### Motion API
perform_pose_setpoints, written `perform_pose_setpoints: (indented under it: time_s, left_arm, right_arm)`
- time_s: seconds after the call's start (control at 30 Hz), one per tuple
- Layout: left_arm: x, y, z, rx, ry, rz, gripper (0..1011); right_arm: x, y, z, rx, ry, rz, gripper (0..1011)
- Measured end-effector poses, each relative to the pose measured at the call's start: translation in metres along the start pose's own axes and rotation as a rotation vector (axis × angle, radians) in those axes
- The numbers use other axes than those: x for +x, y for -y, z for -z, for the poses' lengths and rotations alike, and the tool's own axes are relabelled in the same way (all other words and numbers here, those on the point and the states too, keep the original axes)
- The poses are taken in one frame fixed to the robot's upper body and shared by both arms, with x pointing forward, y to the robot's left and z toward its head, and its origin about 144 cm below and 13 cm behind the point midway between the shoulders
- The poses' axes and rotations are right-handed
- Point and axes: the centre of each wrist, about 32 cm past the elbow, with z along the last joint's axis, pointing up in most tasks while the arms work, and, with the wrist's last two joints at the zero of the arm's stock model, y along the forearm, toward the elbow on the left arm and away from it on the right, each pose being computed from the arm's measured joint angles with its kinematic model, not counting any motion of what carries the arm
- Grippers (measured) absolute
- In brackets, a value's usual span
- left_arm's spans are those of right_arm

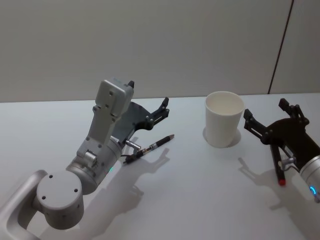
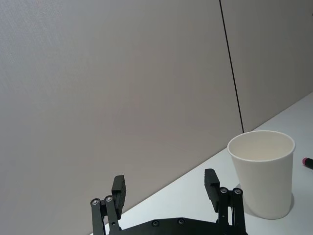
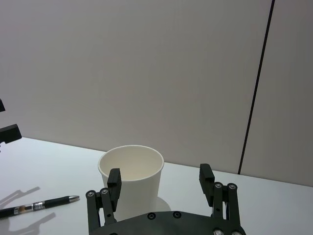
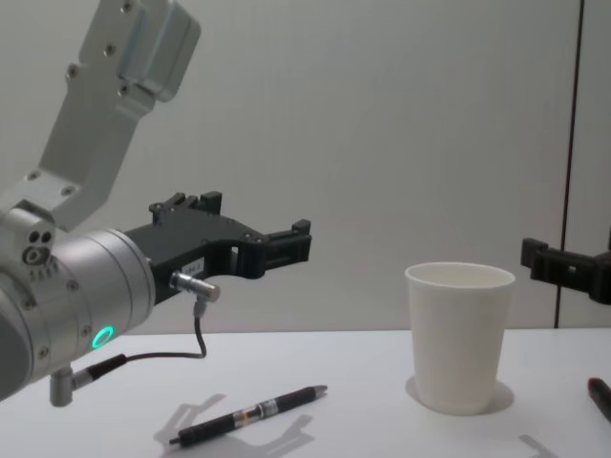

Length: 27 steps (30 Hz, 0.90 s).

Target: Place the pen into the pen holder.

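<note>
A black pen (image 1: 150, 147) lies flat on the white table, left of the middle, also seen in the chest view (image 4: 250, 415) and the right wrist view (image 3: 41, 205). The pen holder, a white paper cup (image 1: 224, 119), stands upright and empty to its right (image 4: 458, 334) (image 2: 264, 171) (image 3: 132, 176). My left gripper (image 1: 148, 96) hovers open above the pen's rear end, clear of it, with nothing between its fingers (image 2: 165, 185) (image 4: 286, 246). Right of the cup, my right gripper (image 1: 270, 112) is open and empty, pointing at the cup (image 3: 160, 176).
A second dark pen with a red end (image 1: 280, 172) lies on the table under the right gripper (image 4: 600, 393). A plain grey wall with a dark vertical seam (image 1: 281, 47) stands behind the table's far edge. Bare tabletop (image 1: 200, 200) lies in front of the cup.
</note>
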Motion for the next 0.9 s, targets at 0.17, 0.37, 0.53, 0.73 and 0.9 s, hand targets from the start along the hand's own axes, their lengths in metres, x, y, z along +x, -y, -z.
perform_pose_setpoints:
  time_s: [0.17,0.37,0.53,0.73,0.9]
  left_arm:
    - [0.0,0.0,0.0,0.0,0.0,0.0,1001]
    - [0.0,0.0,0.0,0.0,0.0,0.0,1001]
    - [0.0,0.0,0.0,0.0,0.0,0.0,1001]
    - [0.0,0.0,0.0,0.0,0.0,0.0,1001]
    - [0.0,0.0,0.0,0.0,0.0,0.0,1001]
  right_arm:
    - [0.0,0.0,0.0,0.0,0.0,0.0,1002]
    - [0.0,0.0,0.0,0.0,0.0,0.0,1002]
    - [0.0,0.0,0.0,0.0,0.0,0.0,1001]
    - [0.0,0.0,0.0,0.0,0.0,0.0,1002]
    - [0.0,0.0,0.0,0.0,0.0,0.0,1002]
